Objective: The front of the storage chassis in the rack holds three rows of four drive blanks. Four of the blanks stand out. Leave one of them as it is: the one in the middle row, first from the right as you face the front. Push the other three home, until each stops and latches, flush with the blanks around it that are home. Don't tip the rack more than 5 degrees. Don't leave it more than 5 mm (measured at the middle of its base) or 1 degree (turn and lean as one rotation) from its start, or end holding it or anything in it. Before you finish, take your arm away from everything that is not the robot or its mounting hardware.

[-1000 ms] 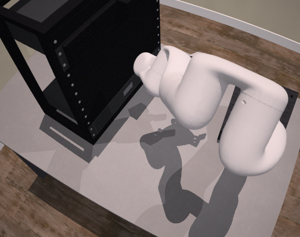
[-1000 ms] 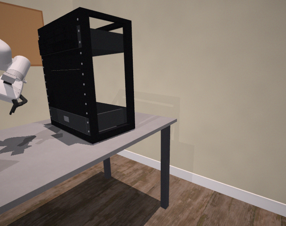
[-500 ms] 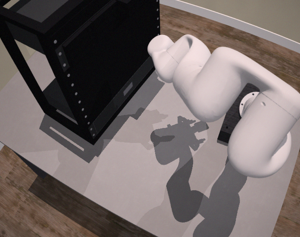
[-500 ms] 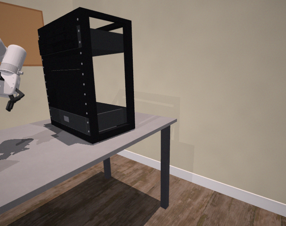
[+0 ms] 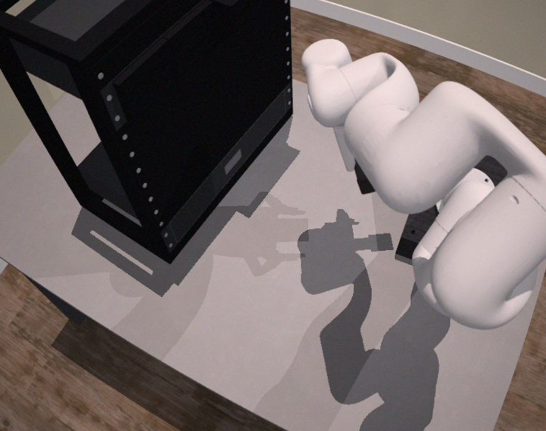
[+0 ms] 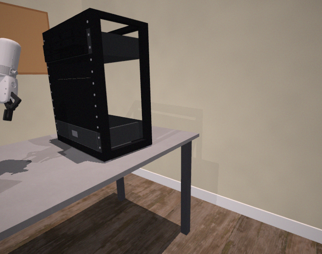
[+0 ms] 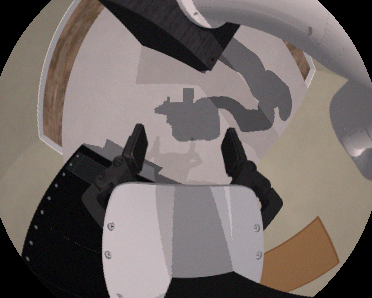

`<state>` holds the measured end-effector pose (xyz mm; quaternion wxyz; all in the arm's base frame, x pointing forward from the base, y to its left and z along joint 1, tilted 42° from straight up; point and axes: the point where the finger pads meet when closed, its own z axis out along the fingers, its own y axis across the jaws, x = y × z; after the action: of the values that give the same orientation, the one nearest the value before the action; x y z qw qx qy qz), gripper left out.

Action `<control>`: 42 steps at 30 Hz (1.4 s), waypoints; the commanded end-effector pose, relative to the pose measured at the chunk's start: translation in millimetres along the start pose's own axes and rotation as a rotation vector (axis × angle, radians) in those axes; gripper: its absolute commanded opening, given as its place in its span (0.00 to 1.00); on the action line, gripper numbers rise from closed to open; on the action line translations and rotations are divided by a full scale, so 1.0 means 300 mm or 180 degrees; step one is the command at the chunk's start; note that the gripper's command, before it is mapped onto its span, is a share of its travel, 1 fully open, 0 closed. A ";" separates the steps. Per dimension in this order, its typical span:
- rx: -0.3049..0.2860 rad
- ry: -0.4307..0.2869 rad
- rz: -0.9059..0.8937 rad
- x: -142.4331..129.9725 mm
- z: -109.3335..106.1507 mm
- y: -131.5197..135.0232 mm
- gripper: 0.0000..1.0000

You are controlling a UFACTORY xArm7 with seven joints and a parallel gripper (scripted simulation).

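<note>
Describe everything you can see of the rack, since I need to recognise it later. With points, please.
The rack (image 5: pixel 155 238) (image 6: pixel 145 82) (image 7: pixel 48 220) is a tall, boxy black frame, metal by its look, standing upright on the table (image 5: pixel 245 347) (image 6: pixel 74 180) (image 7: pixel 98 100). Pale round dots run down its front edges. A dark grey panel with a small pale rectangle crosses the bottom of the front; the visible side is mostly open, showing one dark box high and another low. The gripper (image 7: pixel 185 134) is apart from it. The blanks are too dark to tell.
</note>
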<state>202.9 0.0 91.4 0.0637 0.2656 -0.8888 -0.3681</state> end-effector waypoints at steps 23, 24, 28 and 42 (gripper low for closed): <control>-0.0353 -0.1614 0.1952 -0.064 -0.149 -0.022 1.00; -0.0381 -0.1689 0.2034 -0.066 -0.159 -0.024 1.00; -0.0498 -0.1990 0.2354 -0.073 -0.199 -0.036 1.00; -0.0917 -0.2868 0.3195 -0.072 -0.333 -0.076 1.00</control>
<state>257.7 -56.0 144.3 -0.1011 -0.3306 -0.8062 -0.4802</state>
